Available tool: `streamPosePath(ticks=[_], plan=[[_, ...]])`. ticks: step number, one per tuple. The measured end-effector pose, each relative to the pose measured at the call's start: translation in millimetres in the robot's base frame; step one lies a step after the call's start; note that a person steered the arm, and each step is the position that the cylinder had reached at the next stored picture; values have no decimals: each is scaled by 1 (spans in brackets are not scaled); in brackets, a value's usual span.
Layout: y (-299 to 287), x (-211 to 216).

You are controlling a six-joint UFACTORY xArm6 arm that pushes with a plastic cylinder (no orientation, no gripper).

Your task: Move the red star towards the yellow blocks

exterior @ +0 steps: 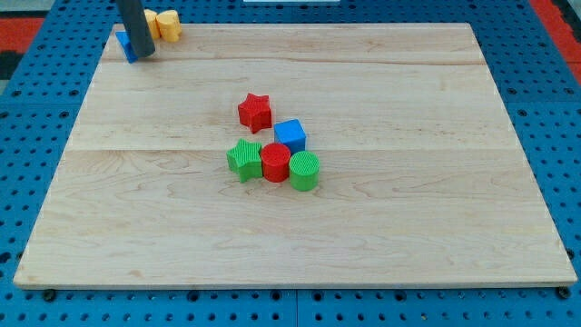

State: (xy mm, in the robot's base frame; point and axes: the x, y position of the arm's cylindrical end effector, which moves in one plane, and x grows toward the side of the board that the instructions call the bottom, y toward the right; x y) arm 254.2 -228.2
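The red star point(255, 112) sits near the middle of the wooden worktop point(408, 209), just beside a blue cube point(290, 135) toward the view's lower right, with a green star point(243, 160), a red cylinder point(275, 163) and a green cylinder point(304, 171) in a touching row below. The yellow blocks point(165, 24) lie close together at the top left corner, next to a partly hidden blue block point(124, 43). My tip point(142, 55) rests there beside them; this tool is a plain rod with nothing to open or close.
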Motion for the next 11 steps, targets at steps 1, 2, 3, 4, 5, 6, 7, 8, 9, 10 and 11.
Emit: streamPosePath(ticks=[1, 2, 3, 4, 5, 6, 7, 8, 9, 10, 11], plan=[[10, 42], [94, 92], [159, 85], [226, 97], [235, 112], [214, 112], [180, 135], [169, 159], [132, 188], [88, 185], [93, 169]])
